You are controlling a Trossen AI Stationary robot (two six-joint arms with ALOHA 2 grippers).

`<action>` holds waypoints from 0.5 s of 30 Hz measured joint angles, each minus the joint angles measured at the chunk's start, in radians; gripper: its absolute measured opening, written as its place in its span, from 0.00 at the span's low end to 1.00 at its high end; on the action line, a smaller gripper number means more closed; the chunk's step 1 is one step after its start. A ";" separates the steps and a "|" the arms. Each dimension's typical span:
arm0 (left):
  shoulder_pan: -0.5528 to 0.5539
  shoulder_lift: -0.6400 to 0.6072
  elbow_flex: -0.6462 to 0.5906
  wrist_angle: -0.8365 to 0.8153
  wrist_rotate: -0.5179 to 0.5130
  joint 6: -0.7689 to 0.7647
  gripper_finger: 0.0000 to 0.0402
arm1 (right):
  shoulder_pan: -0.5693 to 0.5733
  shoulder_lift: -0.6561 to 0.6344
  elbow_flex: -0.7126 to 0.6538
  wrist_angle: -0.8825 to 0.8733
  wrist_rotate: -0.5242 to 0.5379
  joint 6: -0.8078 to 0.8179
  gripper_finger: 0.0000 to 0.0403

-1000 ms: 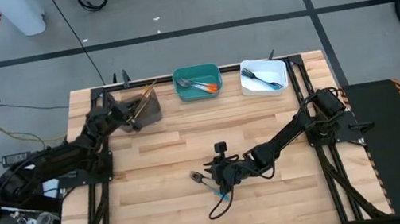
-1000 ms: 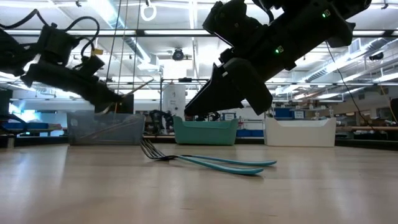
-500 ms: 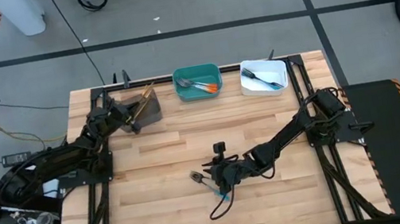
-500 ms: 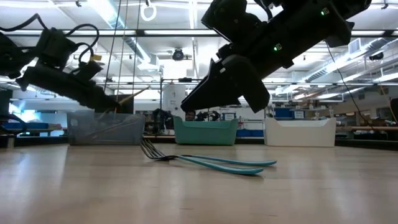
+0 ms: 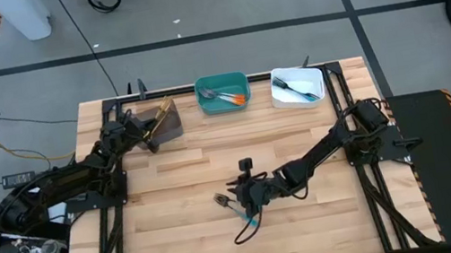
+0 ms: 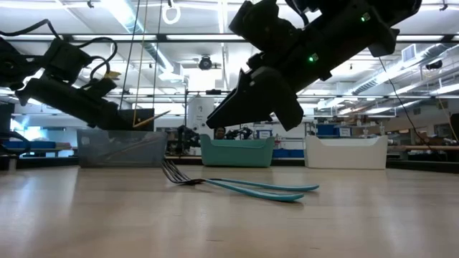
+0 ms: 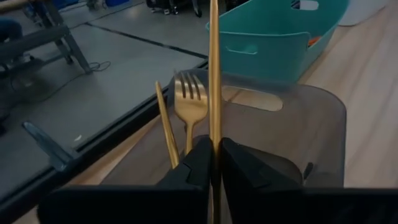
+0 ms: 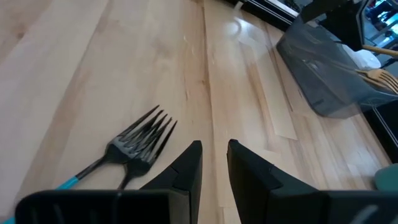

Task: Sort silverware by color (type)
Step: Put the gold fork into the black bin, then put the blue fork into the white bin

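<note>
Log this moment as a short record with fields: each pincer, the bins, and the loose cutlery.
left pincer: over the grey bin, shut on a gold utensil
grey bin contents: gold fork, another gold handle beside it
right pincer: open, empty, above two blue-handled forks lying on the table
teal bin: orange-handled silverware inside
white bin: dark silverware inside

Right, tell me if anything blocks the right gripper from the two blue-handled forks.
Nothing visible does. The right gripper hovers just beside the two blue-handled forks, with only bare table between them.
</note>
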 joint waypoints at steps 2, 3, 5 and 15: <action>0.000 0.000 0.000 -0.003 -0.004 -0.019 0.11 | 0.000 0.000 0.000 0.000 0.000 -0.001 0.21; 0.000 0.000 0.000 -0.004 -0.010 -0.023 0.12 | 0.000 0.000 0.000 0.000 0.000 -0.002 0.21; 0.000 0.000 0.000 -0.006 -0.036 -0.044 0.14 | 0.001 0.000 0.000 0.000 0.000 -0.006 0.21; 0.000 0.000 0.000 -0.007 -0.089 -0.078 0.28 | 0.000 0.000 0.000 0.000 0.001 -0.008 0.21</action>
